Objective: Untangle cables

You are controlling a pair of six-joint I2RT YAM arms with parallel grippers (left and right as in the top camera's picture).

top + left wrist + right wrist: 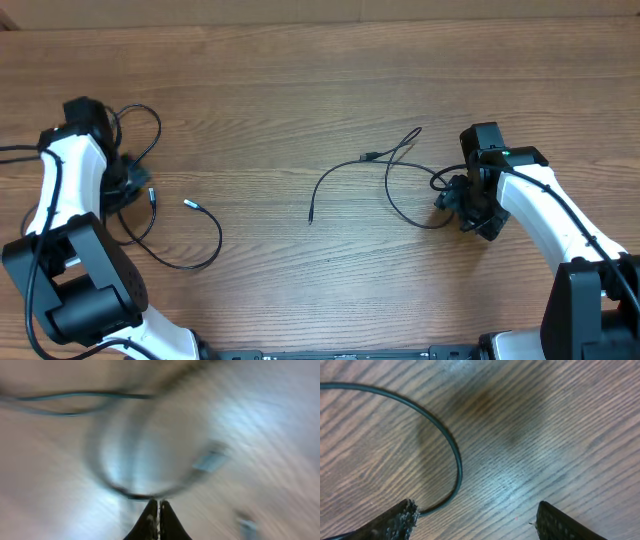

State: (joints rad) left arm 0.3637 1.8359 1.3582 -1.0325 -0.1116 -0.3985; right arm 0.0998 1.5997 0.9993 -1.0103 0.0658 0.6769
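Left gripper (158,519) jaws pinched shut, empty, above blurred thin black looped cord (127,494); right gripper (480,522) jaws wide open, thin black curved cable (456,460) just beside one finger, on wood-grain table (545,435)

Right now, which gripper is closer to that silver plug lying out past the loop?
Left. The left gripper is close by the silver plug; the right gripper is far off on the opposite side.
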